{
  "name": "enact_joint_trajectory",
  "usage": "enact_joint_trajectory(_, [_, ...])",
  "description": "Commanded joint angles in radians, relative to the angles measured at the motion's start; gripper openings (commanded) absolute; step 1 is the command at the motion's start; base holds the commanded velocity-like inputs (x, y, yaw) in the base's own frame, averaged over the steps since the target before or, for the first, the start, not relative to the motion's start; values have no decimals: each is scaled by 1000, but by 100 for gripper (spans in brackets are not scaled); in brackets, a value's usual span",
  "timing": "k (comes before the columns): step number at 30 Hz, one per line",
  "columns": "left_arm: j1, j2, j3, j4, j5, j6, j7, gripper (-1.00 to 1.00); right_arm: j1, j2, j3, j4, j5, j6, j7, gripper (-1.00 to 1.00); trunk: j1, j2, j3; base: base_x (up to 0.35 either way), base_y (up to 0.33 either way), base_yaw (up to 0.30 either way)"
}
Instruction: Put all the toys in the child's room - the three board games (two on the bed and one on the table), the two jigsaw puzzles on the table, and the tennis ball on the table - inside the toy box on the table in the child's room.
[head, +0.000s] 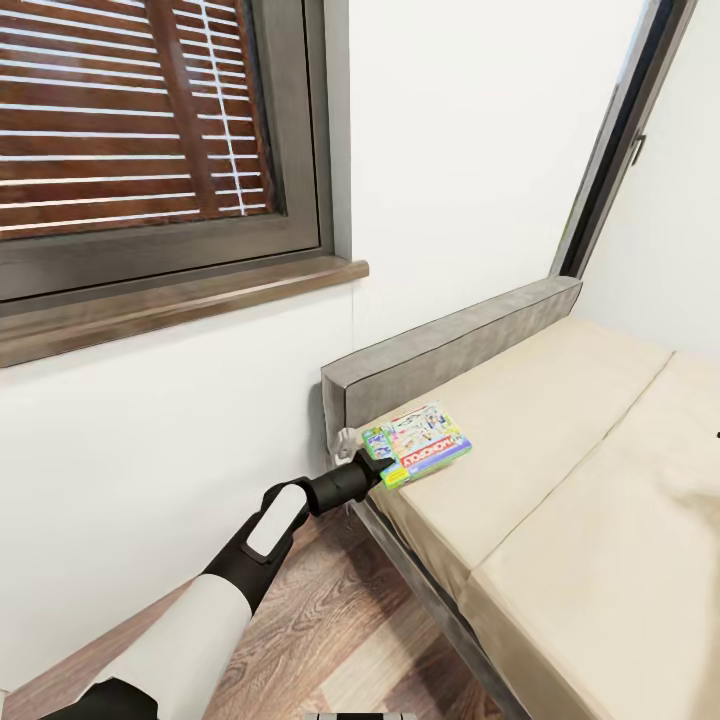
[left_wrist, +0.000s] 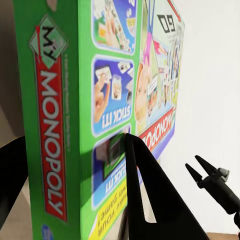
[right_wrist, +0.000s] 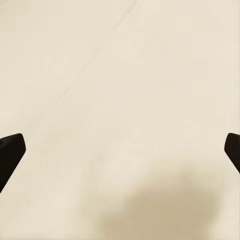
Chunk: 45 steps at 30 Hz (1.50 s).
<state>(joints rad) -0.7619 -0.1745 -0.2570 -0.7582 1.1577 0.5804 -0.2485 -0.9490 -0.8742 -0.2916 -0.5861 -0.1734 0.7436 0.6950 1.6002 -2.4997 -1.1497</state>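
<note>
At the head-end corner of the bed (head: 560, 420), beside the grey headboard (head: 450, 350), the left gripper (head: 378, 470) clasps the Monopoly board game (head: 420, 445) by its near edge. Left of the bed, the head view shows a slatted window (head: 130, 110) with a wooden sill (head: 180, 300) above a white wall and plank floor (head: 340, 610). In the left wrist view, one black finger (left_wrist: 150, 195) lies across the box's printed face and the other (left_wrist: 10, 175) sits behind its green side, so the jaws are clenched on the box (left_wrist: 75, 125). The box appears slightly raised or tilted off the mattress corner, though contact cannot be judged. In the right wrist view, the right gripper (right_wrist: 120, 150) hangs released over bare mattress (right_wrist: 120, 75), fingertips wide apart. Judged progress: early, since this game is grasped but not yet carried to the toy box; the remaining toys are unaccounted for.
</note>
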Motion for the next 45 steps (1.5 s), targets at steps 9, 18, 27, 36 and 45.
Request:
enact_joint_trajectory(9, [0,0,-3,-5,1,4,1,-100,8,0,-2,-4,-2,6,17,100,0,0,-1,0,0,0])
enact_joint_trajectory(18, [4,0,-38,-54,-6,4,36,-100,18,24,1,-6,-6,7,32,100,0,0,-1,0,0,0])
enact_joint_trajectory(27, [9,2,-104,-109,-8,3,118,-100,54,93,1,-69,-1,7,52,100,0,0,-1,0,0,0])
enact_joint_trajectory(36, [9,0,-124,-152,-4,4,144,-100,109,115,0,-200,-5,62,55,100,0,0,0,0,0,-17])
enact_joint_trajectory(45, [37,3,-151,-346,5,13,224,-100,118,116,-1,-237,-7,129,56,100,-23,42,20,0,0,-21])
